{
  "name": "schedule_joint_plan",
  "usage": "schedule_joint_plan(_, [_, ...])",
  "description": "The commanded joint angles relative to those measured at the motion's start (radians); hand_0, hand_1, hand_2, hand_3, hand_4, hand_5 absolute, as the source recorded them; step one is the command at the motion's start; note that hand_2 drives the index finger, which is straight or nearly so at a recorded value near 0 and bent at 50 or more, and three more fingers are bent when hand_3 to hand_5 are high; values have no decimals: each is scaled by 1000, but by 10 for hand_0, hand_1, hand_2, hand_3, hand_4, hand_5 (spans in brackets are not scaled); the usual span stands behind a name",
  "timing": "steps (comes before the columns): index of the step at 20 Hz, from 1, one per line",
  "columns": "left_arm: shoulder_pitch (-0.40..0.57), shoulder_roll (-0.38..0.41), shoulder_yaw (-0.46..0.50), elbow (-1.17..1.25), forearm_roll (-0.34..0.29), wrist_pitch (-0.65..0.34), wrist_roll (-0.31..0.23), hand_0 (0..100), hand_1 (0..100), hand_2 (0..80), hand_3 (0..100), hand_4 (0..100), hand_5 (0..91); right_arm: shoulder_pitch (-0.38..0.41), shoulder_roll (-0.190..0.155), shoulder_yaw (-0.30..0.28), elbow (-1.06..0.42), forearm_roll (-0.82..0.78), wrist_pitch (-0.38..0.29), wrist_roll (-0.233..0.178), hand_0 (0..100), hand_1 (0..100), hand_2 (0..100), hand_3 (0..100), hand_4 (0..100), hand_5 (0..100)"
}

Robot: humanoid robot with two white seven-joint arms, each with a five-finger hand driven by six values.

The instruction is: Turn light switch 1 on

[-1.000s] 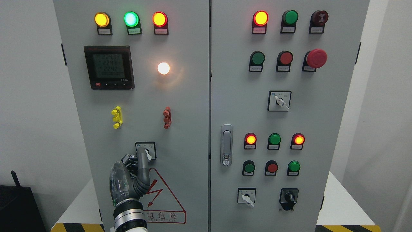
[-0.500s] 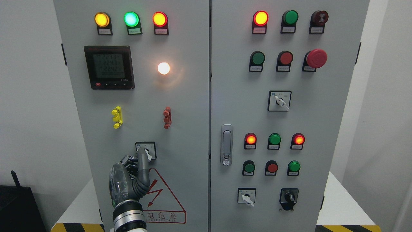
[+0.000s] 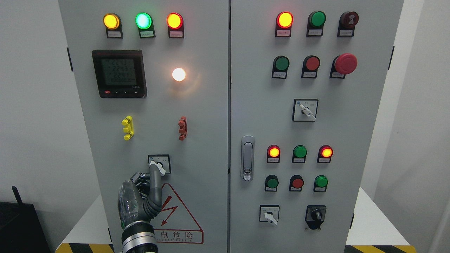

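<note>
One rotary light switch point(image 3: 159, 164) sits in a small black-framed plate low on the left cabinet door point(image 3: 204, 116), directly above the left robot hand point(image 3: 140, 196); its white lever points down to the right. The robot hand has one grey finger point(image 3: 154, 179) stretched upward with the tip touching the lever's lower left, the other fingers curled in, pinching nothing. Just right of the robot hand is a red-outlined warning triangle point(image 3: 179, 218) with a lightning bolt and the characters "电危险" readable, with small Latin lettering under them too fine to read. Higher up are a yellow clip point(image 3: 127, 128), a red clip point(image 3: 182, 128), a lit white lamp point(image 3: 178, 74) and a digital meter point(image 3: 119, 73) showing rows of "224"-type digits. Far right, the second door point(image 3: 369, 140) carries lamps, buttons and a red mushroom button point(image 3: 345, 63)
</note>
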Motion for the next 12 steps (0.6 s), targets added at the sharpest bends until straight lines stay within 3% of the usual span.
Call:
schedule_joint_plan(1, [35, 6, 23, -30, 1, -26, -29, 402, 171, 640, 954, 943, 848, -2, 0, 0, 0, 0, 1, 1, 120, 389, 0, 0, 0, 0])
schedule_joint_plan(8, [124, 13, 77, -54, -1, -152, -48, 387, 192, 655, 971, 950, 848, -1, 0, 0, 0, 0, 1, 1, 120, 389, 0, 0, 0, 0])
schedule_joint_plan(12, [194, 21, 155, -57, -1, -283, -114, 387, 195, 666, 976, 955, 848, 0, 0, 0, 0, 0, -1, 1, 120, 389, 0, 0, 0, 0])
